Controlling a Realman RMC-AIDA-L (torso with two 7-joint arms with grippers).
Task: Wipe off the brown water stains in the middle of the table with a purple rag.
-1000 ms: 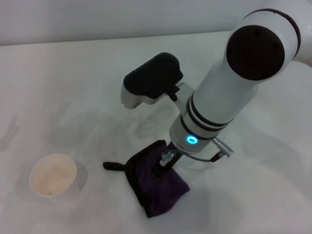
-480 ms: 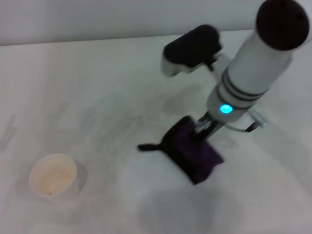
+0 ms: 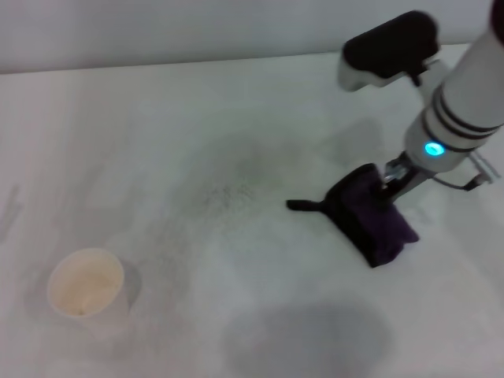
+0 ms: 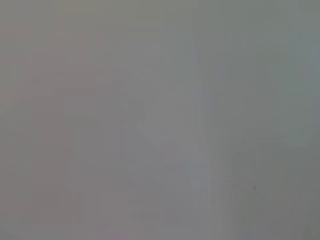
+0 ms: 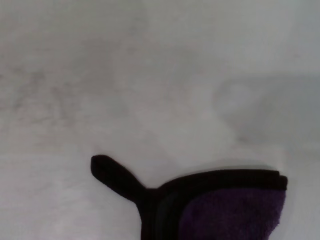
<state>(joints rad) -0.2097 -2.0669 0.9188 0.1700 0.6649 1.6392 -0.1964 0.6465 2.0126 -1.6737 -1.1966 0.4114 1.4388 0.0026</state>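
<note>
The purple rag (image 3: 372,219) lies crumpled on the white table (image 3: 157,118) at the right, its black tab (image 3: 303,206) pointing left. My right gripper (image 3: 389,183) comes down onto the rag's top and is shut on it. The right wrist view shows the rag's black-edged corner (image 5: 225,210) and tab (image 5: 112,175) on the table. No brown water stain shows in any view; only faint grey specks (image 3: 224,195) mark the middle of the table. My left gripper is out of view, and its wrist view shows only plain grey.
A paper cup (image 3: 85,285) stands at the front left of the table. The table's far edge (image 3: 197,61) meets a pale wall. A grey shadow (image 3: 307,335) lies on the table near the front.
My right arm has dragged the rag across the table, from front centre to the right and farther back. The cup has not moved.
</note>
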